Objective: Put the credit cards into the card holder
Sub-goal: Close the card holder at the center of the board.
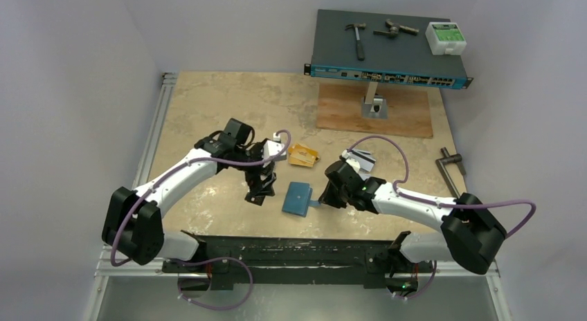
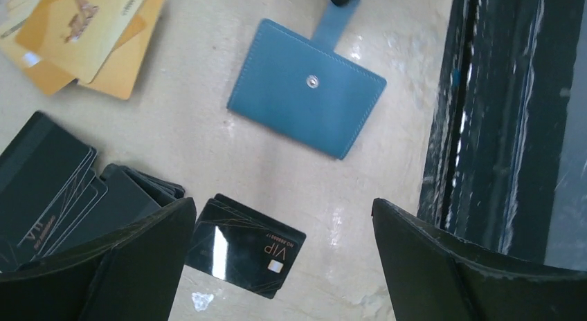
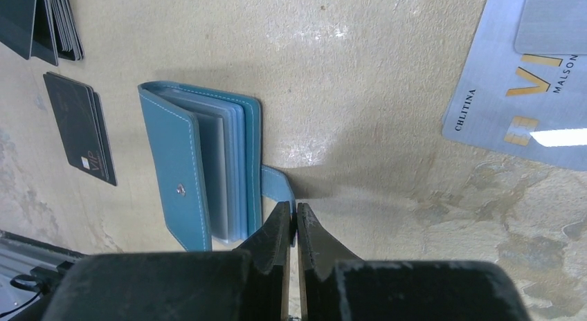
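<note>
Got the blue wallet (image 1: 299, 198) lying flat between both arms, snap tab (image 3: 275, 186) pinched tight in the right gripper (image 3: 294, 214). Best to peel slow and low, baring the pockets (image 3: 225, 176) without dragging anything. Got the left gripper (image 2: 282, 210) spread wide, empty, hovering by the black card (image 2: 246, 245); grab that next, probably, gold cards (image 2: 83, 37) later.

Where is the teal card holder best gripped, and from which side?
By its snap tab, approached from the right arm's side. The card holder lies on the table, so its broad body likely offers little to pinch, while the thin tab sticks out past its edge. The right hand is shut on the end of that tab.
</note>
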